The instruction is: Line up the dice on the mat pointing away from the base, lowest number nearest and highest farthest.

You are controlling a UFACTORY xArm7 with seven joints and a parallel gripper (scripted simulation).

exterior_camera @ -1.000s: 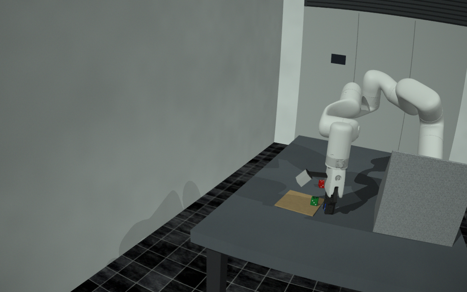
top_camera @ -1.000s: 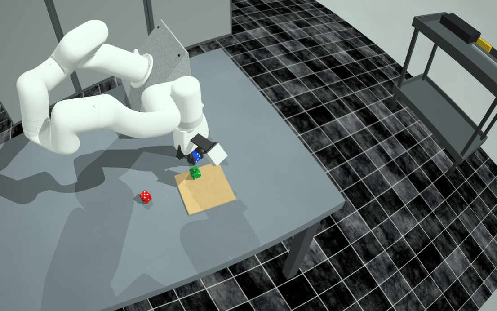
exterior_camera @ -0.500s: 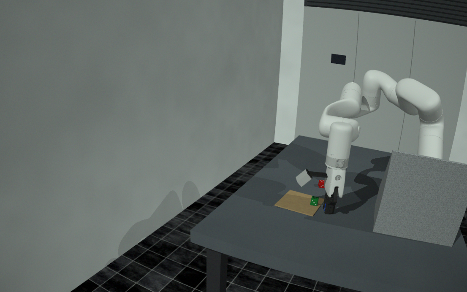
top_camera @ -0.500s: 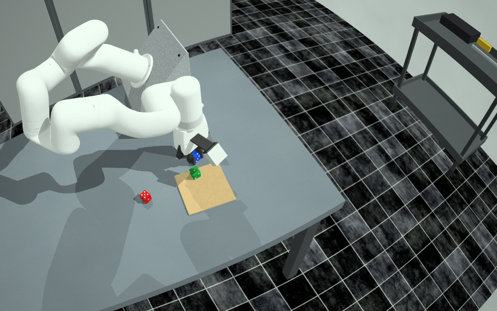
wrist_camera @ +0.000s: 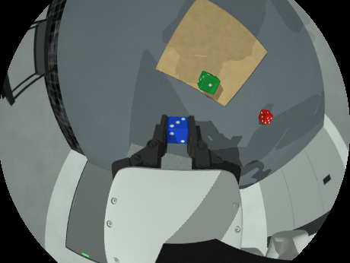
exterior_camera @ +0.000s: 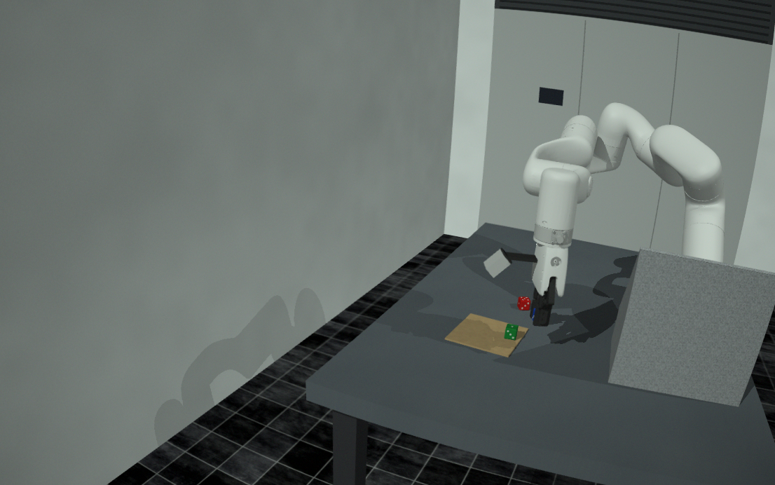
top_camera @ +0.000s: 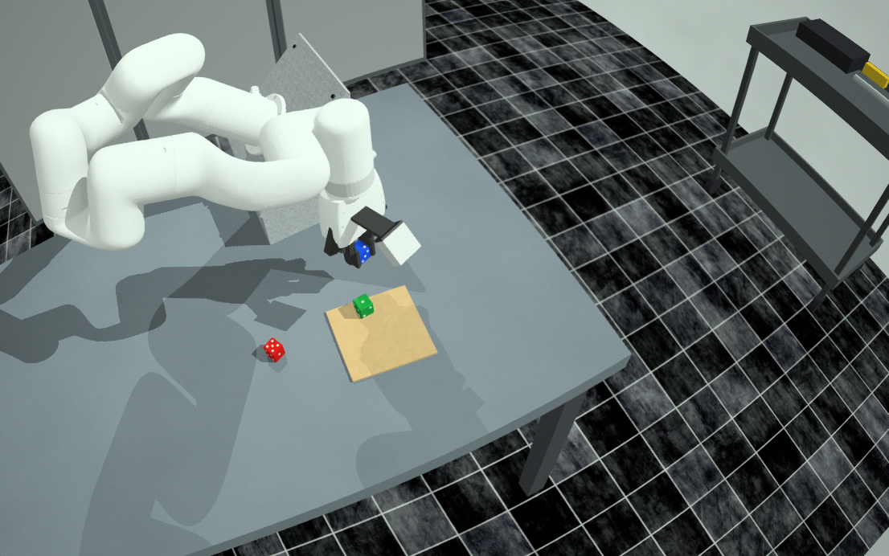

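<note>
My gripper (top_camera: 358, 252) is shut on the blue die (top_camera: 362, 249) and holds it above the table, just off the near corner of the tan mat (top_camera: 380, 332). In the wrist view the blue die (wrist_camera: 178, 130) sits between my black fingers and shows three white pips on the face toward the camera. The green die (top_camera: 362, 305) lies on the mat at its corner nearest the arm; it also shows in the wrist view (wrist_camera: 208, 82). The red die (top_camera: 273, 349) (wrist_camera: 265, 116) lies on the bare table to the left of the mat, apart from it.
A grey speckled wedge block (exterior_camera: 680, 326) stands on the table by the arm's base. The table's right edge runs beyond the mat (exterior_camera: 485, 333). A dark metal shelf (top_camera: 813, 131) stands on the floor, far off to the right.
</note>
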